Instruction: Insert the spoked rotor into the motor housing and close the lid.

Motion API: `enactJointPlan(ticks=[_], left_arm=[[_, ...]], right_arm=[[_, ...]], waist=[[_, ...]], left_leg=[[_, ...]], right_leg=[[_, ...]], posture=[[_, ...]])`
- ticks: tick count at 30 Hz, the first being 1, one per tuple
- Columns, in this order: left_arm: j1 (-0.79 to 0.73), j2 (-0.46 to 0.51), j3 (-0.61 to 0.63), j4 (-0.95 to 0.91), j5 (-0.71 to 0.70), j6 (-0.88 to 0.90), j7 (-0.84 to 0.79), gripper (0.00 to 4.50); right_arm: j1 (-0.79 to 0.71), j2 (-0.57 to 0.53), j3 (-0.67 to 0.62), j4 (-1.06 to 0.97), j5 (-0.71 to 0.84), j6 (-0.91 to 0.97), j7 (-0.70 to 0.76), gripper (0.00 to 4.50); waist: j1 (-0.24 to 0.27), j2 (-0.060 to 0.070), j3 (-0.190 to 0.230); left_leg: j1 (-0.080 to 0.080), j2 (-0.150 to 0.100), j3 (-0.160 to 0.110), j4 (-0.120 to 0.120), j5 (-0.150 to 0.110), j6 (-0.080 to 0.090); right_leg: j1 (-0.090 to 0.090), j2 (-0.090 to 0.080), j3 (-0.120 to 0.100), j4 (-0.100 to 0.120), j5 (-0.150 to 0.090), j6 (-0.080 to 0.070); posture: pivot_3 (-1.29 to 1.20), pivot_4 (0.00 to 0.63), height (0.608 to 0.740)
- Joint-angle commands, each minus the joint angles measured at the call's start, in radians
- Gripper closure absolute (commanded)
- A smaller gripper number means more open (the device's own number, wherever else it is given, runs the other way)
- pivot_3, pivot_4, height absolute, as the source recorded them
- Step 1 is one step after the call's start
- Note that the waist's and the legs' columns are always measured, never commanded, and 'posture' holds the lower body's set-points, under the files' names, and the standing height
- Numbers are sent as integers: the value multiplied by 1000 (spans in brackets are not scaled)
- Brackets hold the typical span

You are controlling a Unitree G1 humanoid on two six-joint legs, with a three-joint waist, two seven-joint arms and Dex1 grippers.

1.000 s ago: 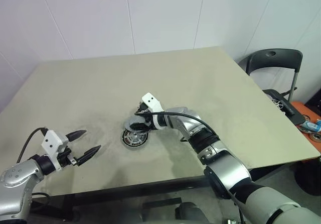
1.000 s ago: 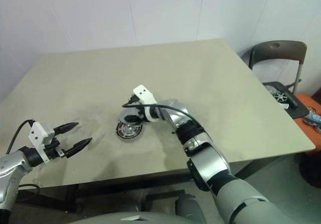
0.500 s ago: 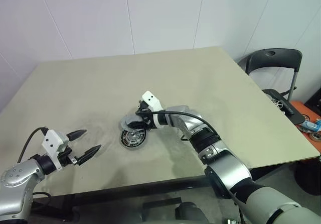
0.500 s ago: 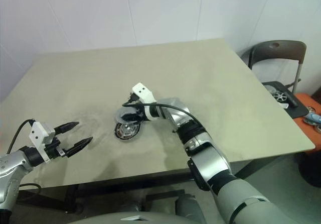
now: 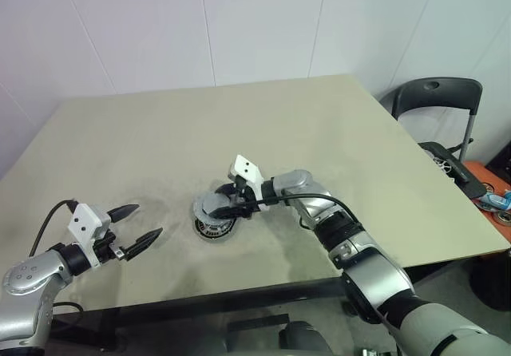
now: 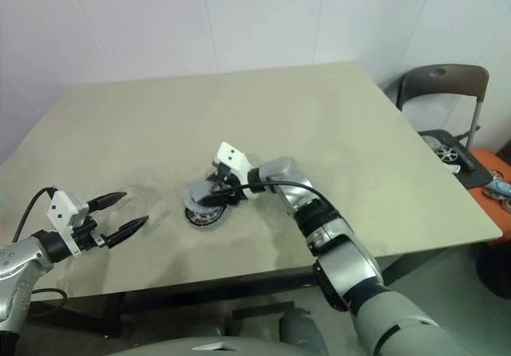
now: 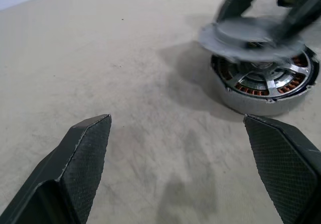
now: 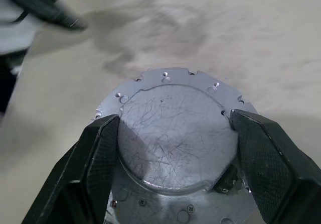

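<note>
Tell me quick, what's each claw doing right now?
Left gripper: jaws open, holding nothing.
Right gripper: jaws shut on the lid, holding it just above the motor housing.

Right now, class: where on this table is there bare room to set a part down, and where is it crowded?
Bare: the table's far half toward the wall, and its side nearest the chair. Crowded: the near middle, where the right gripper holds the lid over the motor housing; the left gripper hovers beside.

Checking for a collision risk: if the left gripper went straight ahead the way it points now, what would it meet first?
Probably the motor housing, with the lid held just above it by the right gripper. Bare table lies before the open left gripper.
</note>
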Motion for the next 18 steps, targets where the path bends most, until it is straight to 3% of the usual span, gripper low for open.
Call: enactJointPlan(ticks=[1,8,18], left_arm=[[-13,6,14,-36,-8,-9,5,0],[-14,3,11,-36,-6,-11,6,0],[-11,0,10,-41,-7,-7,6,0]], right_arm=[[-33,-7,-4,-25,3,-45,58,1339],[-47,-26,25,-6,-30,-60,128,1339],[-57,-9,15,23,-50,-35,110,1339]], waist=[[1,0,0],[2,0,0],[2,0,0]], left_leg=[[0,0,0,0,0,0],[0,0,0,0,0,0],[0,0,0,0,0,0]], right_leg=[[0,0,0,0,0,0],[0,0,0,0,0,0],[0,0,0,0,0,0]], posture=[[0,0,740],[0,0,740],[0,0,740]])
